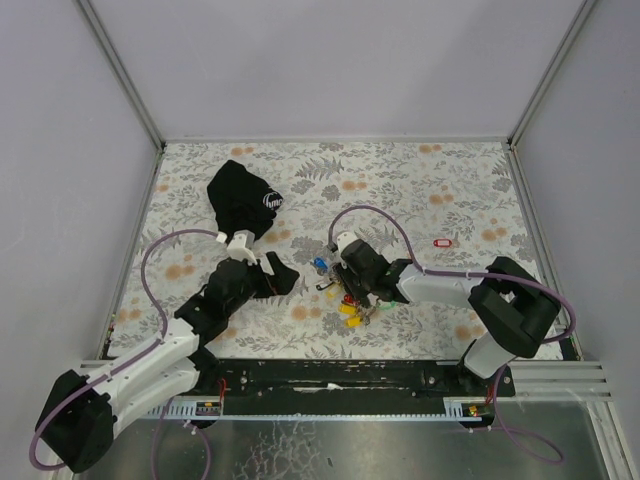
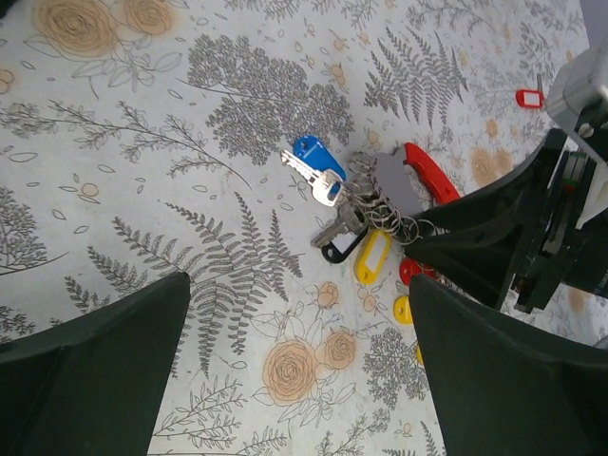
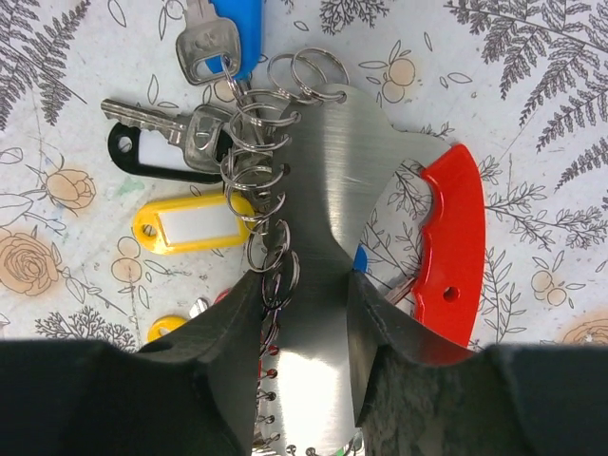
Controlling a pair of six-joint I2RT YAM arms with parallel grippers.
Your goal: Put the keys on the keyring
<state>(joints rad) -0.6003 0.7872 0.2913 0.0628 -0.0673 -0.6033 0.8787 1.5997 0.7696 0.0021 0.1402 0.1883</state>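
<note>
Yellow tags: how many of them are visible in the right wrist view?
2. One yellow tag with a white label lies left of the rings; the other yellow tag peeks out below it, beside the right hand. More may be hidden under that hand.

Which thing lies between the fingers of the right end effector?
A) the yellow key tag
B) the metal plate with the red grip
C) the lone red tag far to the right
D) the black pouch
B: in the right wrist view, the metal plate with the red grip sits between the fingers of the right end effector.
</note>
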